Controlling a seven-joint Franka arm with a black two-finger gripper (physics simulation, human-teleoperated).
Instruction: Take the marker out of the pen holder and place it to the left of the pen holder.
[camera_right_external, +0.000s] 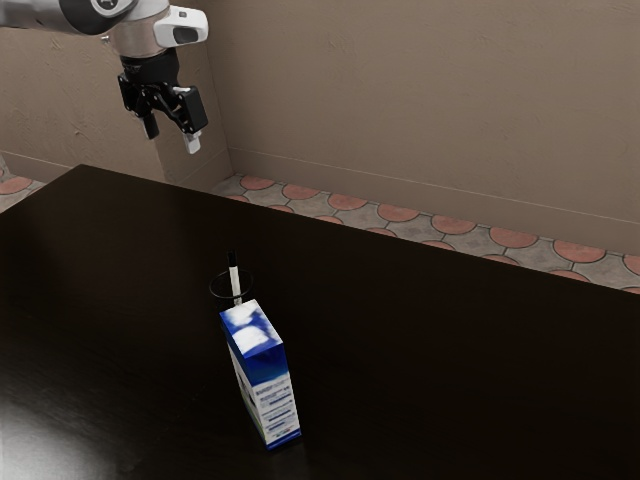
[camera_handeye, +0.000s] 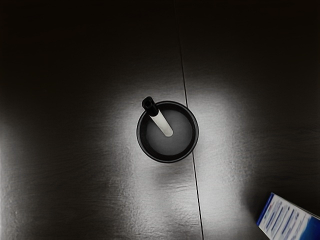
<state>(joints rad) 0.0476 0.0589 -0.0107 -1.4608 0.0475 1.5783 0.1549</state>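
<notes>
High above the table in the exterior view, toward its upper left, my gripper hangs open with nothing between its fingers. The marker, white with a black end, leans in the dark round pen holder, whose lower part is hidden behind a box. Seen from above in the wrist view, the pen holder is a round black cup. Inside it the marker is tilted, its black end resting over the rim and its white end toward the middle of the cup.
A tall blue and white box stands close to the pen holder, on the camera's side in the exterior view. The same box appears in a corner of the wrist view. Both objects are on a dark table.
</notes>
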